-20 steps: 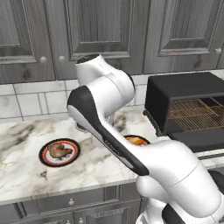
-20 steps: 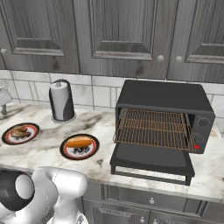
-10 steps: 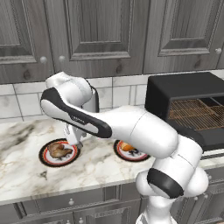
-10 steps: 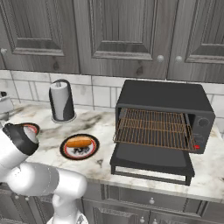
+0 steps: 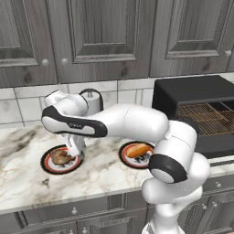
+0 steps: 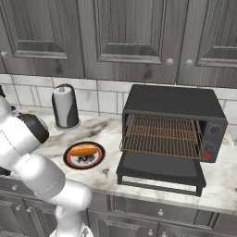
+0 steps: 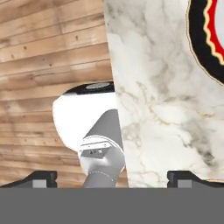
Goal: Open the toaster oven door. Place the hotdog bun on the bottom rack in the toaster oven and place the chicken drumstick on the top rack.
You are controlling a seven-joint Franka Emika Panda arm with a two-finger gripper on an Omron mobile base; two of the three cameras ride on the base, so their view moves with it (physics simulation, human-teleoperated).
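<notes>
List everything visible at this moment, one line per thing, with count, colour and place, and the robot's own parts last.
toaster oven: 1, matte black, right end of the counter
toaster oven door: 1, black, folded down flat, open
wire rack: 1, metal, inside the oven, bare
hotdog bun: 1, orange-tan, on the plate nearer the oven
chicken drumstick: 1, dark brown, on the left plate
plates: 2, black and red rim, on the counter
paper towel holder: 1, dark, against the backsplash
counter: 1, marble
cabinets: grey, above and below
arm: 1, white
gripper: 1, open, above the counter edge
</notes>
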